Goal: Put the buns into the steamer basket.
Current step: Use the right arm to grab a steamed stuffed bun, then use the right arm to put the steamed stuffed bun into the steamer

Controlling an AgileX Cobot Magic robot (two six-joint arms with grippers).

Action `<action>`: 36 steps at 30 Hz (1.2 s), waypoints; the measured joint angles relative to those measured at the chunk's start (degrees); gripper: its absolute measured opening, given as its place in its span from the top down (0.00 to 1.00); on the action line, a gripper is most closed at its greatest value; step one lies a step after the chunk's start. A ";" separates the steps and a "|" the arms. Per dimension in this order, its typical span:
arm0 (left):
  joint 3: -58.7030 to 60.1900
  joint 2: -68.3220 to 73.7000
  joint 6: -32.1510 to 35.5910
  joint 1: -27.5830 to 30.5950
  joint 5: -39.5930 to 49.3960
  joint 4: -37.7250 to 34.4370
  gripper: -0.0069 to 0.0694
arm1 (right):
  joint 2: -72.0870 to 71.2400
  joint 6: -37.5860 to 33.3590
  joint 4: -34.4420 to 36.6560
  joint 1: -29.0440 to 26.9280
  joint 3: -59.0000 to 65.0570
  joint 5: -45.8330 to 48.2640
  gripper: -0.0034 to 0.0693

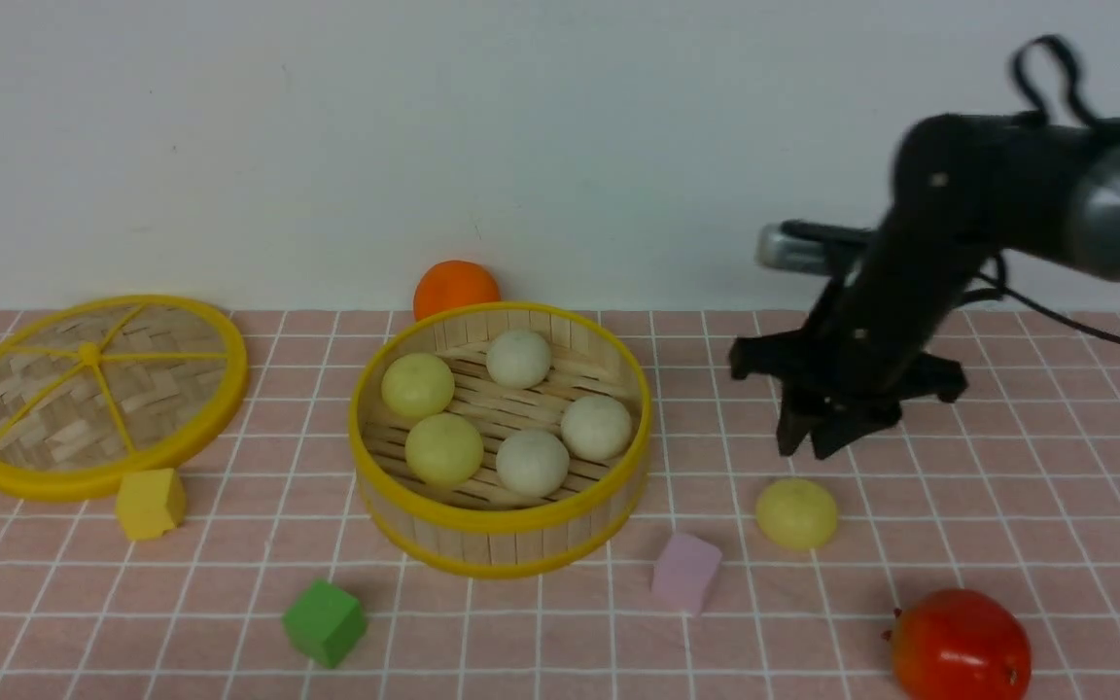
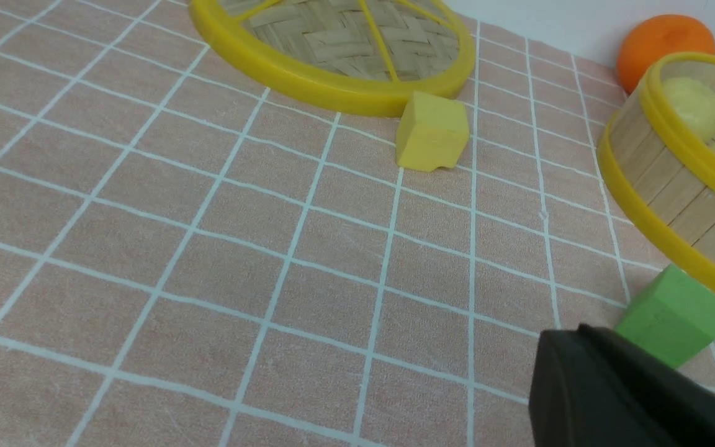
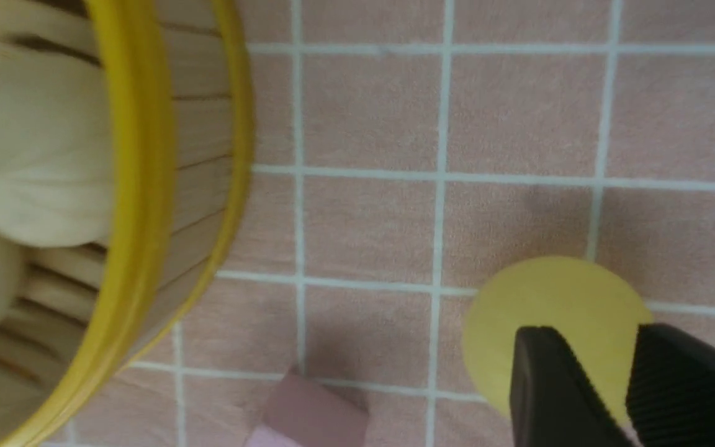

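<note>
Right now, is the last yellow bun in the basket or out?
Out. The yellow bun lies on the cloth beside the steamer basket, under the right gripper.

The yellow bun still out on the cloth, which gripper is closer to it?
Right. The right gripper hangs just above and behind the loose yellow bun. The left gripper is on the near side of the steamer basket, near the green cube.

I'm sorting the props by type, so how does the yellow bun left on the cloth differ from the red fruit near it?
The yellow bun is pale, matte and smaller; the red fruit is glossy, bright red and clearly larger. The bun is a smooth dome, while the fruit is rounder, with a small stub at one side. The bun lies right under the right gripper; the fruit lies nearer the camera. Both rest on the checked cloth, outside the basket.
</note>
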 joint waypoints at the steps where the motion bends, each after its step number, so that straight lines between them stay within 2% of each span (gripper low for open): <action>1: 0.00 0.00 0.00 0.00 0.00 0.00 0.85 | 0.27 0.22 0.00 0.14 -0.15 0.11 0.62; 10: 0.00 0.00 0.00 0.00 0.00 1.48 0.84 | 1.90 4.62 -4.14 2.08 -1.37 3.98 0.62; 19: 0.00 0.00 0.00 0.00 0.00 1.65 0.83 | 5.74 6.32 -4.34 2.08 -1.55 3.56 0.63; 21: 0.00 0.00 0.00 0.00 0.00 1.65 0.83 | 5.74 6.32 -4.34 2.08 -1.66 3.56 0.66; 22: 0.00 0.00 0.00 0.00 0.00 1.65 0.83 | 5.74 6.32 -4.38 2.08 -1.73 3.56 0.73; 26: 0.00 0.00 0.00 0.00 0.00 1.65 0.83 | 5.67 5.47 -4.45 2.08 -1.78 3.72 0.92; 30: 0.00 0.00 0.00 0.00 0.00 1.71 0.82 | 4.82 3.68 -4.19 2.08 -3.19 4.35 0.94; 36: 0.00 0.00 0.00 0.00 0.00 1.71 0.81 | 3.19 1.43 -3.18 4.75 -18.37 2.11 0.94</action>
